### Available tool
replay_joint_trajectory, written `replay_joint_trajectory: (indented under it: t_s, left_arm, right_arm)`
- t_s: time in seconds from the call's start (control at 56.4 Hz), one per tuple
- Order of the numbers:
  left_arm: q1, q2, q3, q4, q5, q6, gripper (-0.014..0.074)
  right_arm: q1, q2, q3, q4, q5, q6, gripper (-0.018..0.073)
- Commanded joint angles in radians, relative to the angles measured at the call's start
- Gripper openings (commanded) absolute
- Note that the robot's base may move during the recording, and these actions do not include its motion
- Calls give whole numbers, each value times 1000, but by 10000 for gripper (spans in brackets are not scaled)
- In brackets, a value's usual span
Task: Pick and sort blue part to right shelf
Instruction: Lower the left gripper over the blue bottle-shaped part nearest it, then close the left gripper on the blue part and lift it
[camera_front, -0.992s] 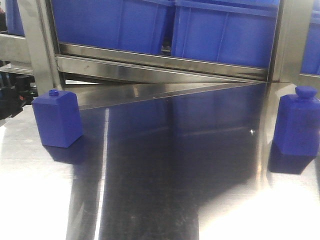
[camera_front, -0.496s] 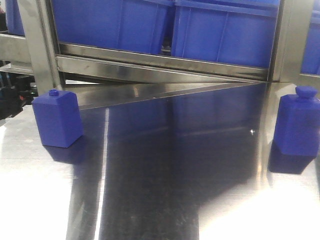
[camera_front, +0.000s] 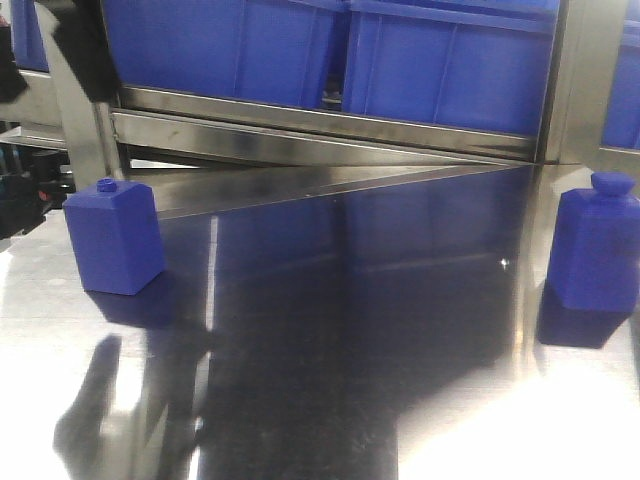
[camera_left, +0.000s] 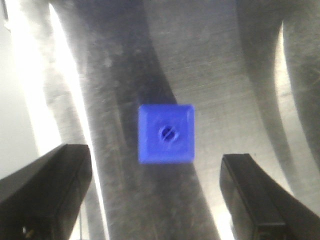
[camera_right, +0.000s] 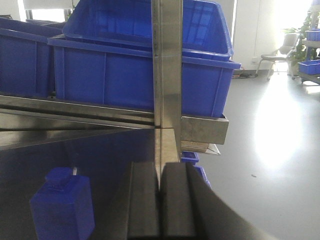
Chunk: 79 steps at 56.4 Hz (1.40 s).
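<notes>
A blue bottle-shaped part (camera_front: 115, 240) stands upright on the steel table at the left. A second blue part (camera_front: 595, 250) stands at the right. My left gripper (camera_left: 155, 195) looks straight down and is open. The square top of the left blue part (camera_left: 166, 133) lies just ahead of the gap, apart from both fingers (camera_left: 45, 190). Part of the left arm (camera_front: 75, 45) shows at the front view's top left. My right gripper (camera_right: 160, 200) is shut and empty, with the second part (camera_right: 62, 205) to its left. The right shelf's steel rail (camera_front: 320, 125) carries blue bins (camera_front: 450, 60).
A steel upright post (camera_right: 167, 75) of the rack stands straight ahead of the right gripper, with a blue bin (camera_right: 125, 55) behind it. Another post (camera_front: 75, 110) stands behind the left part. The table's right edge drops to open floor (camera_right: 270, 150).
A dark part of the left arm has come into the top left of the front view, and its shadow now falls on the table at the lower left. Both blue parts have stayed put.
</notes>
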Motion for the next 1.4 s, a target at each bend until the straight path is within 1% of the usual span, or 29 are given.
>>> replay_joint_trajectory:
  t_s: [0.0,0.301,0.443,0.709,0.833,1.01,1.081,1.187,1.24,1.382]
  left_arm:
    - [-9,13,-51,-31,-19,0,583]
    - [-9,107,-53,-31,-19,0,583]
    - [-9,148,-53,-69,-19,14,582]
    - [-18,203,-51,-55,-15,16,582]
    - [-18,244,-51,-53,17,16,565]
    - [-18,275,-51,-53,59,16,564]
    - [-18,275,-51,-53,59,16,541]
    - [-18,275,-54,-53,55,16,472]
    - [-18,275,-54,-53,39,16,435]
    - [-18,275,-54,-53,2,18,374]
  right_arm:
    - [-1,-11,-8,0,-94,-4,39]
    - [-1,-11,-8,0,-94,-4,39]
    - [-1,-11,-8,0,-94,-4,39]
    - [-1,-11,-8,0,-94,-4,39]
    - [-1,-11,-8,0,-94,-4,39]
    - [-1,-11,-8,0,-94,-4,39]
    - [-1,-11,-8,0,-94,-4,39]
    - [-1,-11,-8,0,-94,-4,39]
    - [-1,-11,-8,0,-94,-4,39]
    - [-1,-11,-8,0,-94,-4,39]
